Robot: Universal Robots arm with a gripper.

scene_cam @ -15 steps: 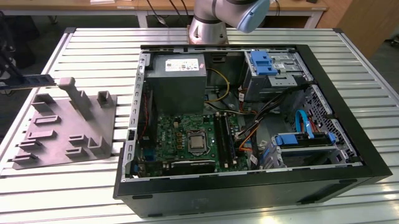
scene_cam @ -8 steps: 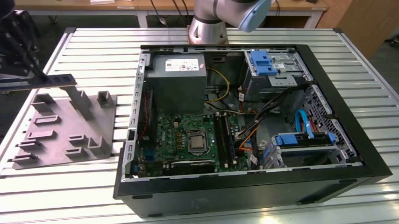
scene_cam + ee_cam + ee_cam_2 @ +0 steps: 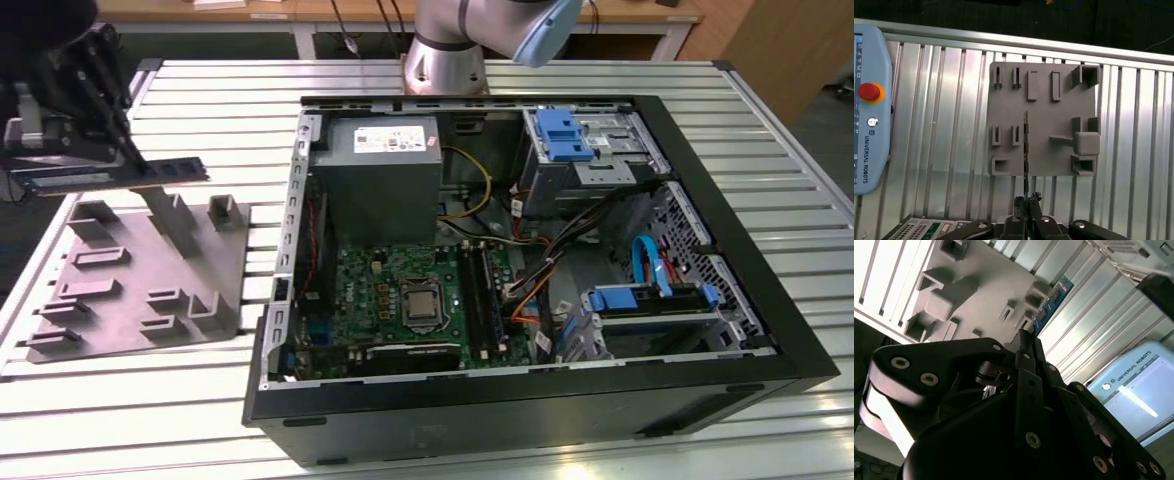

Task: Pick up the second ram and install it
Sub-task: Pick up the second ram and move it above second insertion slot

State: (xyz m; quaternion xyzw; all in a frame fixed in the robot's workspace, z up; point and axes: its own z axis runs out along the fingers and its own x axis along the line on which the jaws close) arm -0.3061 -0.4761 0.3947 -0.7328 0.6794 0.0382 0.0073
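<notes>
At about 10 o'clock from the open computer case (image 3: 534,410) in the exterior view, my gripper (image 3: 123,160) is closed on the second ram (image 3: 174,168). It holds the stick level in the air above the grey tray (image 3: 94,300), with the free end pointing toward 3 o'clock. In the second wrist view the second ram (image 3: 1051,302) comes out from between the fingertips, blue with a row of dark chips.

I judge it very light and stiff, but thin and fragile. Its smooth faces may slip, so a pinch on the two flat faces, away from the contact edge, seems right to me.

The tray is matte moulded plastic with blocky pockets. At 3 o'clock from it the case is black metal, with the green motherboard (image 3: 367,290) inside.
</notes>
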